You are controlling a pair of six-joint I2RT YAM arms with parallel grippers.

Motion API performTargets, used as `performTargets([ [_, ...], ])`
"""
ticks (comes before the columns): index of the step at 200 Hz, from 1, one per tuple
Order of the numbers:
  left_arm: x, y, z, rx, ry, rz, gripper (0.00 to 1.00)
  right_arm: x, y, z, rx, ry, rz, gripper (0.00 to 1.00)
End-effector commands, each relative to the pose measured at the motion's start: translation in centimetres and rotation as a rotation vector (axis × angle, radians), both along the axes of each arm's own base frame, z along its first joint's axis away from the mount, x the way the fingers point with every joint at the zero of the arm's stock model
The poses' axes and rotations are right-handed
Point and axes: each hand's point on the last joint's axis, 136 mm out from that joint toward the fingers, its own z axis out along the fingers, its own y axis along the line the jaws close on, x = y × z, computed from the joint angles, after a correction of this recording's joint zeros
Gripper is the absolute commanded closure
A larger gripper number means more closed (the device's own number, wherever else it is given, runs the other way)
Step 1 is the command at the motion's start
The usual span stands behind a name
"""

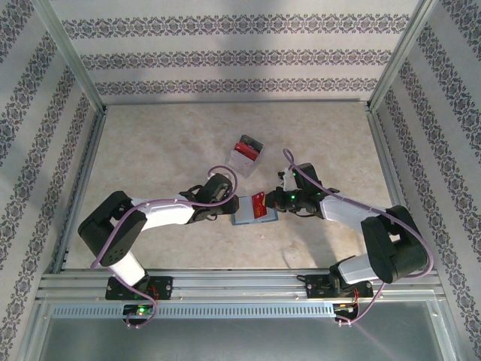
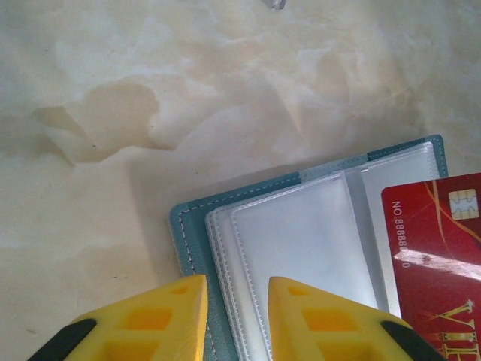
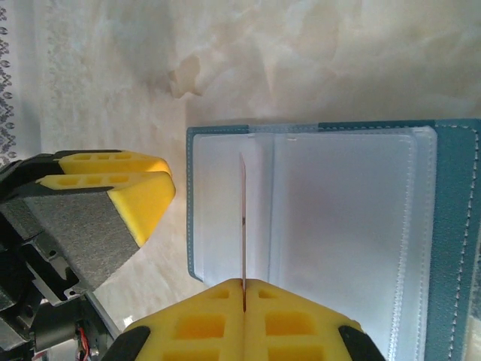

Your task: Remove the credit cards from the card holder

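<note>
From above, one card holder (image 1: 244,218) lies open on the table (image 1: 150,150), a little toward 6 o'clock of its middle, with one red card (image 1: 259,203) over its 3 o'clock half. One clear box (image 1: 246,154) with red and dark contents stands apart at 12 o'clock from it. Two arms meet there, the left claw (image 1: 225,210) at the holder's 9 o'clock edge and the right claw (image 1: 276,201) at its 3 o'clock edge. In the left wrist view the two yellow fingers (image 2: 150,327) stand apart, the holder's teal border and clear sleeves showing in the gap, and the red card (a chip and printed digits on its face) sits toward 4 o'clock. In the right wrist view the right claw's two fingers are pressed together on the card, seen edge-on as one thin line running toward 12 o'clock over the clear sleeves, while the left claw's fingers sit at 9 o'clock, just beside the holder's teal edge
</note>
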Motion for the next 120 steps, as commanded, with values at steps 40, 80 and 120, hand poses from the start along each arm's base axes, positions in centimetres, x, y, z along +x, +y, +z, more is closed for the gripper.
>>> performTargets([
  [40,0.1,1.8,1.2,0.033,-0.029,0.03,0.59,0.5,0.1,2.7,-0.041,-0.098,0.035,0.97],
  [80,0.0,2.6,1.7,0.04,-0.045,0.052,0.42,0.9,0.0,3.3,-0.091,-0.133,0.066,0.97],
  [120,-0.1,3.9,2.5,0.053,-0.074,0.083,0.23,2.1,0.0,4.1,-0.164,-0.161,0.108,0.96],
])
